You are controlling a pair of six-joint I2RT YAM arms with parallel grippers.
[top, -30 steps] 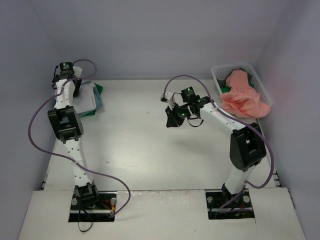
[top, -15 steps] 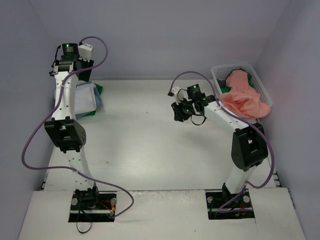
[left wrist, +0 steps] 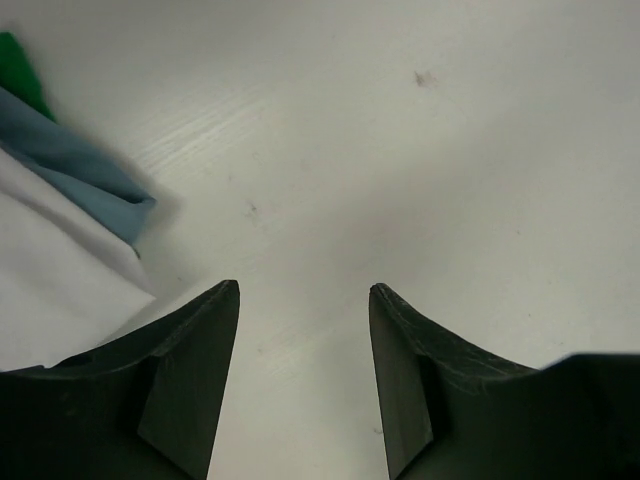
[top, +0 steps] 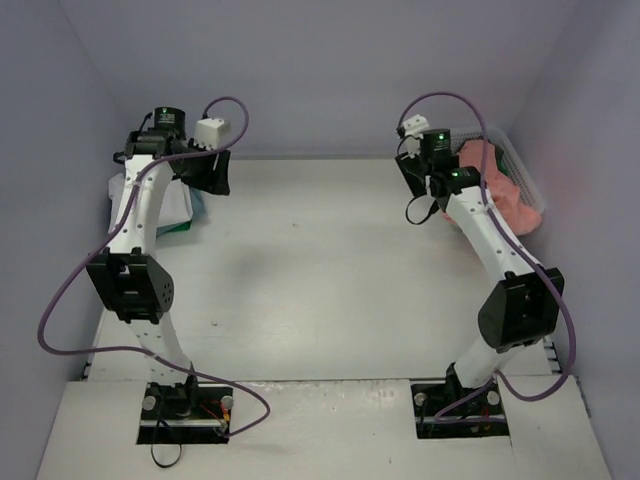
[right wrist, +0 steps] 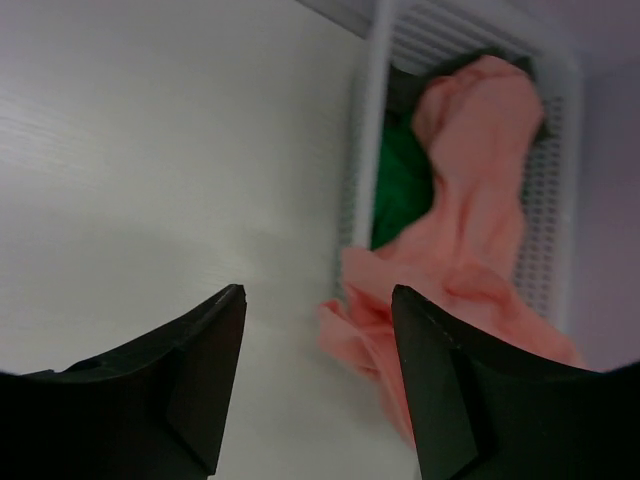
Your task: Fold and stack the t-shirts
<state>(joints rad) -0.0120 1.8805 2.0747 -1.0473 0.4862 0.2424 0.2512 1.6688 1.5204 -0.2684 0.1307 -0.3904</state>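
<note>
White, light blue and green layers make up the folded stack of t-shirts (top: 172, 205) at the far-left edge of the table (top: 300, 280). The left gripper (left wrist: 303, 290) has swung off it to the right, jaws parted, holding nothing. That pile looks done for now!

Across on the right, the right gripper (right wrist: 318, 290) has lifted from mid-table and spread its jaws. It's empty too, and now faces the mesh basket (right wrist: 365, 150). Next shirt coming, I'd say.

The salmon t-shirt (right wrist: 470, 210) spills over the basket's near rim, with a green t-shirt (right wrist: 400, 190) beneath it. Something dark lies behind, too buried to name. Overhead, the left arm covers part of the stack.
</note>
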